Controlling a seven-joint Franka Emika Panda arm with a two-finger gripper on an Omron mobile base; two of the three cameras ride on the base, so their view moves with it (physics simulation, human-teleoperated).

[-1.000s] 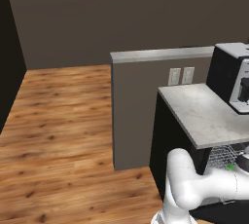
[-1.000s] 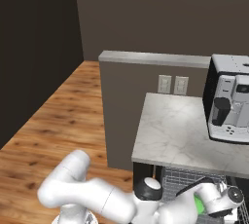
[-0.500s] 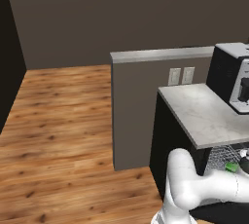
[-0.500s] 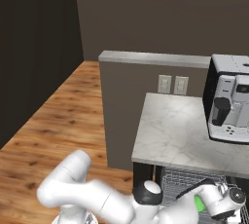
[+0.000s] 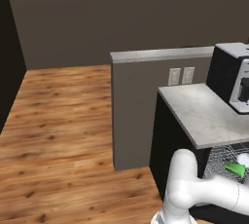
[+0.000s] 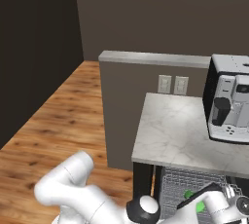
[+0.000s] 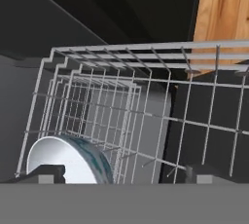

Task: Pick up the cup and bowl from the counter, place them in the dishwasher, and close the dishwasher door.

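Note:
My gripper [image 7: 125,173] hangs open over the dishwasher's silver wire rack [image 7: 146,96], its two dark tips set wide apart. Beneath the left tip the white bowl [image 7: 63,162] lies in the rack, free of both fingers. The green cup [image 5: 236,169] rests in the same rack [image 5: 219,157] under the marbled counter [image 5: 204,113]. In the right base view, parts of the cup [image 6: 188,195] show through the rack [image 6: 180,184], beside my white wrist. The dishwasher door is open, partly in view.
A black-and-silver coffee machine [image 6: 231,99] stands on the counter [image 6: 175,130] at the right. A grey partition wall [image 5: 146,96] with two sockets rises behind the counter. Wooden floor [image 5: 63,135] spreads to the left.
The gripper has gone from shut to open over the rack. The arm has clearly shifted, and the green cup lies where it was.

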